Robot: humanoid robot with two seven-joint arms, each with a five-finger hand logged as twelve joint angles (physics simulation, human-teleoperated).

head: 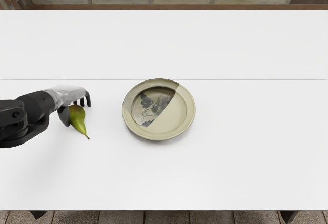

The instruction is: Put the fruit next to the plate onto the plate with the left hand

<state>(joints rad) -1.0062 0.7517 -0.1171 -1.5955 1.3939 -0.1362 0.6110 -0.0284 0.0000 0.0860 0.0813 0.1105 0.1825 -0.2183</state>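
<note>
Left hand (72,100) sat by the table's (230,172) left edge; grip unreadable. Bare tabletop ran right to the plate (185,112). Pear (78,119) lay touching the hand's near side, well left of the plate.

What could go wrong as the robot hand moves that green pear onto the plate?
1. The left robot hand sits at the fat end of the tapered green pear. Whether it holds it is unclear, so the pear might slip or roll away.
2. The round glazed ceramic plate has a raised rim, so a low carry could bump and shove it.
</note>
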